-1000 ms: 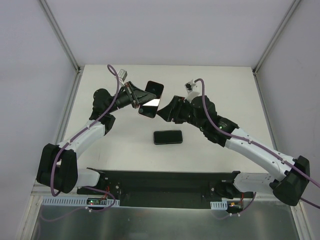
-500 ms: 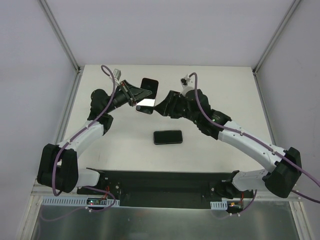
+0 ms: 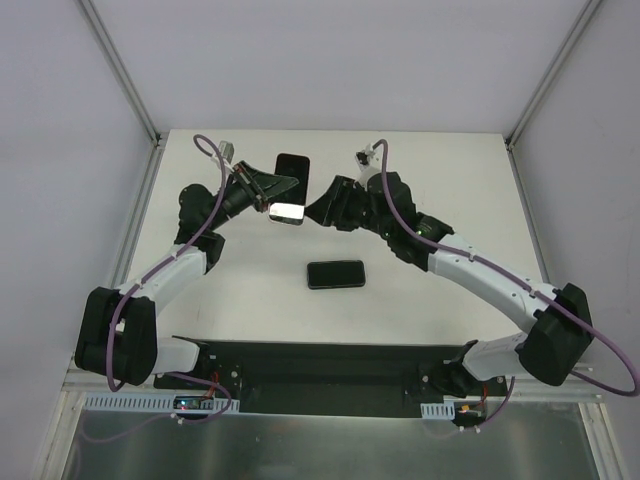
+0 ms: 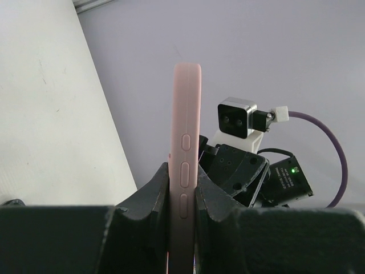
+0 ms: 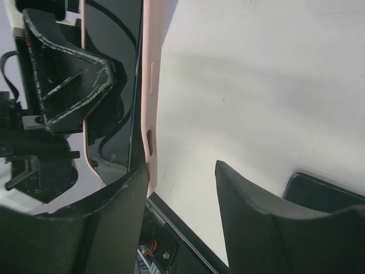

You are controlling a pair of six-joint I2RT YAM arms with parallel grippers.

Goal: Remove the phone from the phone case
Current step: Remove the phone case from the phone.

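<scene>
- Above the far end of the worktop (image 3: 440, 190), my left jaws are clamped on the pink phone case (image 4: 187, 114), held aloft with the phone (image 3: 292, 172) inside.
- My right jaws stand apart, just beside the case's edge.
- Best, I judge: catch one corner lip and peel slowly, left grip firm.

A pale worktop (image 3: 450, 190) spreads beneath the left gripper (image 3: 280, 197) and the right gripper (image 3: 316, 210). A dark flat slab (image 3: 335, 273) lies level on it, nearer the arm bases than both grippers and well apart from them. White walls (image 3: 330, 60) rise beyond the grippers, with metal posts (image 3: 120, 70) at the corners. A black base plate (image 3: 330, 362) runs along the near edge.
</scene>
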